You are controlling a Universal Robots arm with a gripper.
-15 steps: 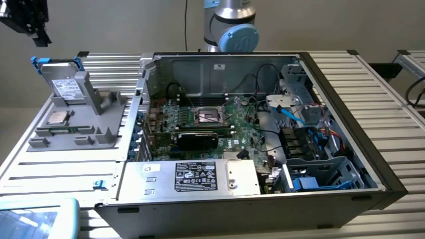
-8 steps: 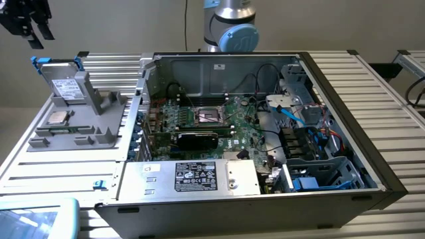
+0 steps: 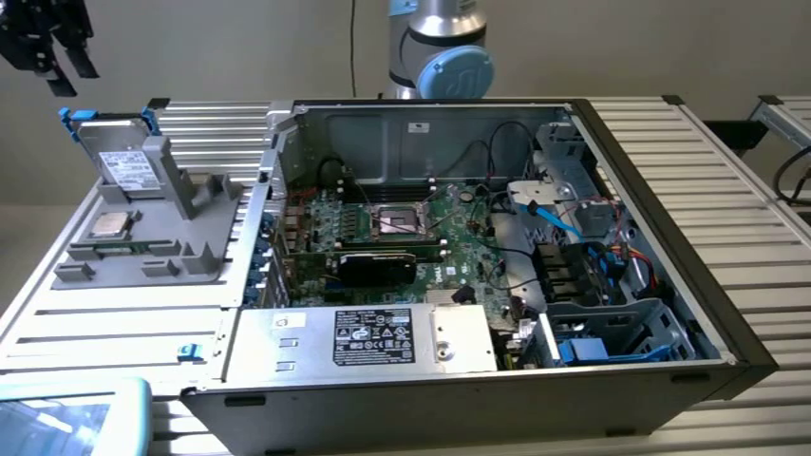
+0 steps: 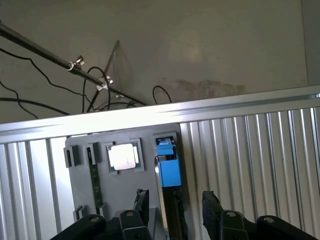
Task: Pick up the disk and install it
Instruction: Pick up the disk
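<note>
The disk [image 3: 128,167] stands on edge in a slot of the grey fixture [image 3: 152,242] at the exterior view's left. It is a silver drive with a white label, and the tabs of its blue carrier [image 3: 79,118] stick up at the top. My gripper [image 3: 51,47] hangs well above it, apart from it. In the wrist view I look down on the blue carrier end of the disk [image 4: 168,167]. My gripper [image 4: 176,207] is open, with one black finger [image 4: 141,204] on each side of the disk's line and nothing held.
The grey fixture also holds a square silver CPU chip [image 3: 109,226] and a green memory stick [image 4: 93,177]. The open computer case [image 3: 742,313] lies at the exterior view's right, with its motherboard [image 3: 393,233], power-supply box [image 3: 367,337] and blue drive bay [image 3: 614,344]. The arm's base [image 3: 438,57] stands behind the case.
</note>
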